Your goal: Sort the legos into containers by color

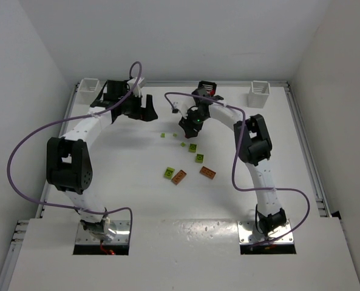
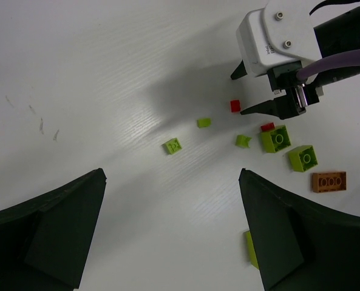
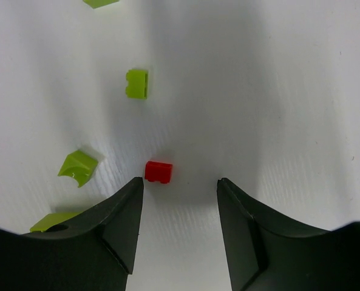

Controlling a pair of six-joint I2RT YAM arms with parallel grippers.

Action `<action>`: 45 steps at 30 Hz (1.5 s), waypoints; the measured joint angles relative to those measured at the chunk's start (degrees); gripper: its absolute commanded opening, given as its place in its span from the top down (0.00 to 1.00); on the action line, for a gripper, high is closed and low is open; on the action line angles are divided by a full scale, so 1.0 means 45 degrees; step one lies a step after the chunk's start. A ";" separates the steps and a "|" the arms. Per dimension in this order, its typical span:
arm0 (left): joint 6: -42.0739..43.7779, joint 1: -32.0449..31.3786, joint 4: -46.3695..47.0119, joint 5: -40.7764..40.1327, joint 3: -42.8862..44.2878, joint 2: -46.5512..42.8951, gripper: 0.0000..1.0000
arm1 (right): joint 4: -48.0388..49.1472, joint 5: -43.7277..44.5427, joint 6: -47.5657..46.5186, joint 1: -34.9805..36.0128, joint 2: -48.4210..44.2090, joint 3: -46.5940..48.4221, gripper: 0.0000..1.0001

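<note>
from above, the white table (image 1: 137, 200) carries a loose scatter of legos near its middle. yellow-green bricks (image 1: 199, 158) run in a line from eleven o'clock to five, and two orange-brown bricks (image 1: 207, 173) lie at the six o'clock end. one white bin (image 1: 88, 88) sits in the far corner at ten o'clock and a second at two o'clock. a black bin (image 1: 207, 89) stands at twelve, just behind the right gripper (image 1: 190, 125). that gripper points down over the far end of the scatter. the left gripper (image 1: 147, 111) hangs at ten o'clock of the bricks, apart from them.

from the left wrist, the left gripper's own fingers (image 2: 52, 236) stand wide apart with only bare table between them, holding nothing. at one o'clock the right gripper's tips hover beside a small red brick (image 2: 235, 105) on the table. more yellow-green bricks lie at three o'clock.

from the right wrist, the right gripper's jaws are parted and clamp nothing. the red brick lies on the table just off the tip of the nine o'clock finger (image 3: 116, 230), at the edge of the gap. yellow-green pieces lie at eleven and nine o'clock.
</note>
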 measured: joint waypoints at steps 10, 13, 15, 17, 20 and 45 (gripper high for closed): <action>0.0005 0.0005 0.0000 0.0000 -0.0005 0.0000 0.02 | -0.0369 0.0049 -0.0010 0.0282 0.0117 0.0262 0.48; 0.0000 0.0044 0.0000 0.0005 -0.0005 0.0000 0.02 | -0.0364 0.0078 -0.0015 0.0345 0.0121 0.0262 0.51; 0.0000 0.0092 0.0000 0.0000 -0.0005 0.0000 0.02 | -0.0359 0.0102 -0.0019 0.0369 0.0121 0.0262 0.53; 0.0000 0.0126 0.0000 0.0000 -0.0005 0.0000 0.02 | -0.0335 0.0165 -0.0029 0.0384 0.0126 0.0262 0.57; 0.0005 0.0146 0.0000 0.0000 -0.0005 0.0000 0.02 | -0.0257 0.0325 -0.0034 0.0403 0.0131 0.0262 0.64; 0.0000 0.0180 0.0000 0.0010 -0.0005 0.0000 0.02 | 0.0481 0.0306 0.1345 0.0437 0.0117 0.0219 1.00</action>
